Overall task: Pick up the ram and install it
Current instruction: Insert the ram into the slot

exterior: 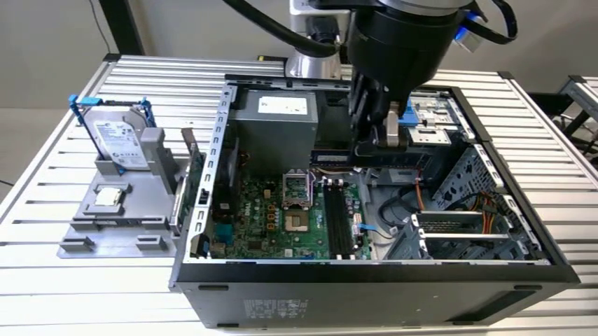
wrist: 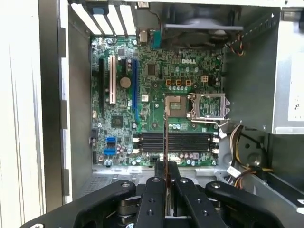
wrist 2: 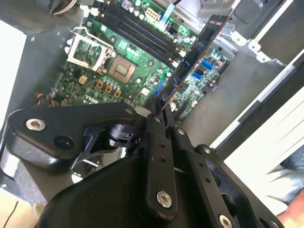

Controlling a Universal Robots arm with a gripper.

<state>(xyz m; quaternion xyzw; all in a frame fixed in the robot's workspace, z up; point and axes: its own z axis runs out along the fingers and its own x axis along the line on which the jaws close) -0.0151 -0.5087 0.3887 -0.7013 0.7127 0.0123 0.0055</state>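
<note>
One ram (exterior: 337, 158) hangs level over the open case (exterior: 374, 294), pinched thin-side between the fingers of the one gripper (exterior: 385, 148), which are drawn narrow around it. In the exterior view its middle is hidden behind those fingers and only the two ends stick out. It sits at about one o'clock from the black slots (exterior: 338, 224), well apart from them.

In the first wrist view the ram (wrist: 165, 133) is seen edge-on, no more than a thin dark line rising from the gripper (wrist: 164, 167) across the slots (wrist: 175, 141). In the second wrist view the ram (wrist 2: 202, 42) shows its flat blue face, with the near end lost inside the gripper (wrist 2: 159, 113).

The slots lie packed together, and I cannot count them with certainty. The motherboard (exterior: 271, 224) carries one processor socket (wrist: 175, 107), with three small gold squares beside it.

At nine o'clock from the case, one hard drive (exterior: 122, 143) in a blue frame stands upright in a grey stand (exterior: 112, 210) on the slatted table (exterior: 168, 77); the stand hides its lower edge. The arm is cut off at the frame's top.
</note>
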